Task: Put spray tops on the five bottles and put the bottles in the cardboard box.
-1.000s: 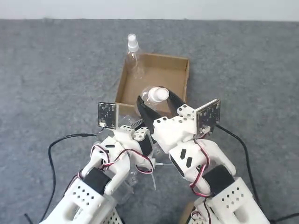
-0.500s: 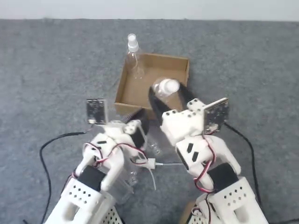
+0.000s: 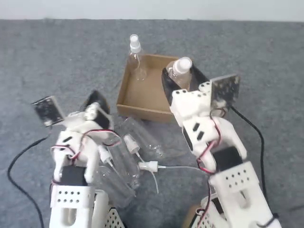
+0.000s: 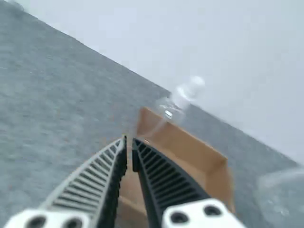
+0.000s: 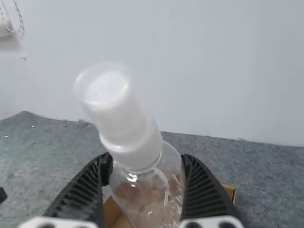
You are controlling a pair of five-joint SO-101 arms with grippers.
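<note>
Above the cardboard box [image 3: 142, 112], the right claw [image 3: 181, 79] pinches a white-capped bottle [image 3: 181, 68]; near the box's front corner, the left claw [image 4: 129, 140] is pressed together.

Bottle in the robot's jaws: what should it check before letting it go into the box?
1. Clear plastic bottle with the white spray top gripped between the right jaws: ok.
2. Held bottle over the open brown cardboard box: looks ok from the high view.
3. Low enough to release: cannot tell.
4. Room inside the box: ok; one capped clear bottle stands at the far corner.
5. Left jaws away from the box: ok, shut, over the grey carpet.
6. Whole job finished: not ok; clear bottles and a loose white spray top lie on the carpet.
</note>
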